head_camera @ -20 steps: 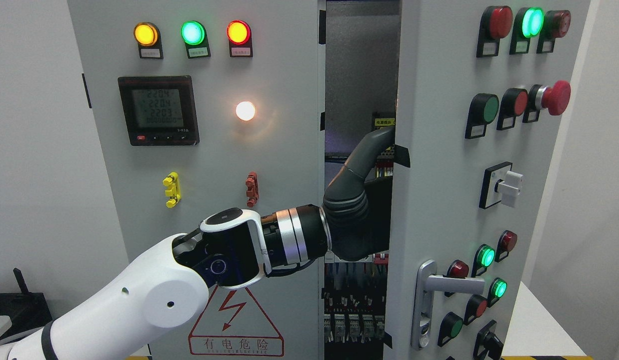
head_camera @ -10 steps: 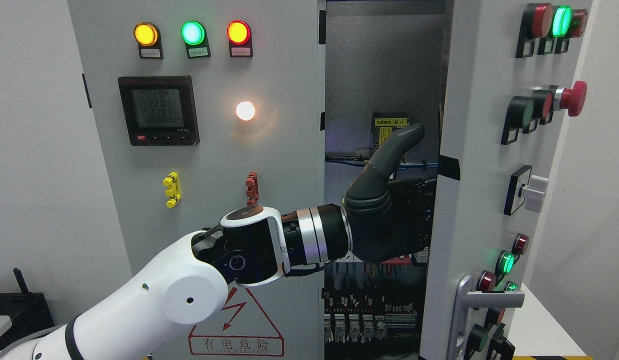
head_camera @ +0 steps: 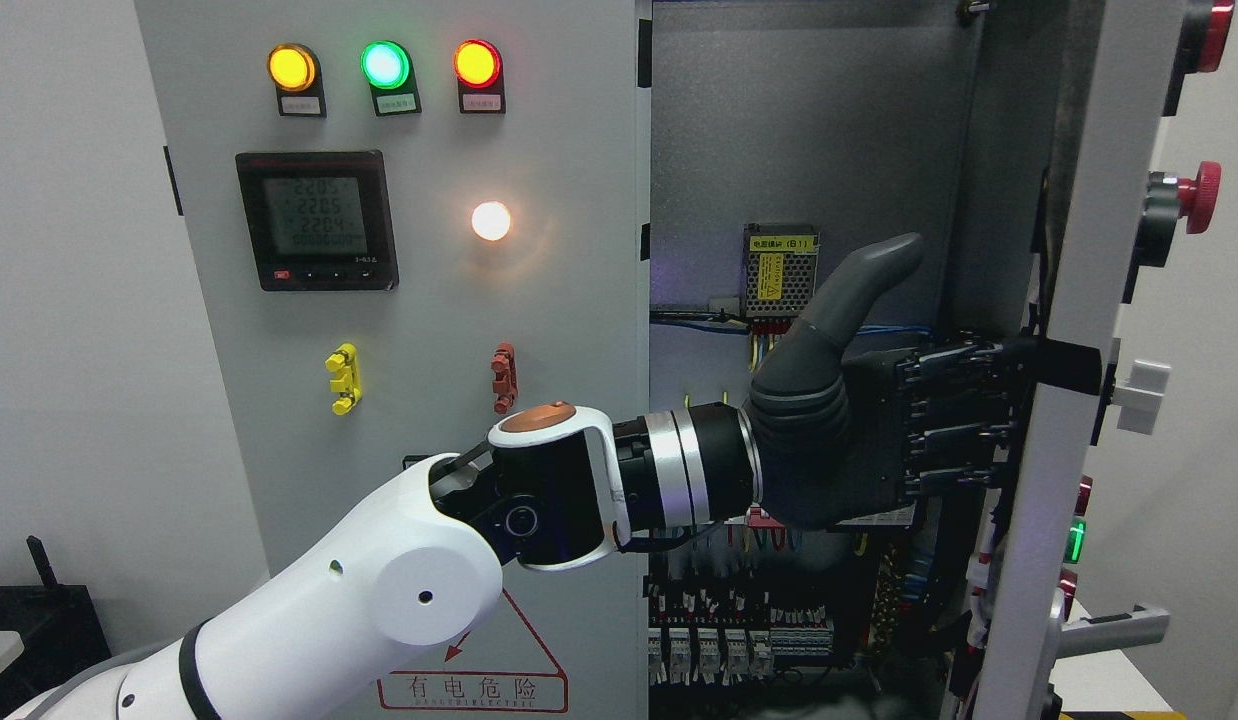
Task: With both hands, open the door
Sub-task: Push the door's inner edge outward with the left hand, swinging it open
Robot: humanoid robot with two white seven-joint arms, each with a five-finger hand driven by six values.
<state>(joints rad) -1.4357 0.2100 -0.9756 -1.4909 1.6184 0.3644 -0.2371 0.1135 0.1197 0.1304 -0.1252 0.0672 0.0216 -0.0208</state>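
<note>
The grey electrical cabinet's right door (head_camera: 1064, 300) stands swung far open and shows almost edge-on at the picture's right. Its lever handle (head_camera: 1109, 630) sticks out low on its front. My left arm comes in from the lower left and reaches across. My left hand (head_camera: 929, 420) is black, thumb raised, its fingers (head_camera: 959, 400) stretched out flat against the door's inner face near its edge. It grasps nothing. The left door (head_camera: 429, 320) stays closed. My right hand is out of view.
The open cabinet shows a power supply (head_camera: 781, 268) on the back wall and rows of terminals and breakers (head_camera: 739, 640) with wiring below. A red mushroom button (head_camera: 1194, 195) and a white switch knob (head_camera: 1139, 395) stick out of the open door. A meter (head_camera: 316, 220) sits on the left door.
The right door has swung steadily wider to the right, uncovering the cabinet's inside. My left arm has stretched rightward with it, the hand staying against the door's inner side.
</note>
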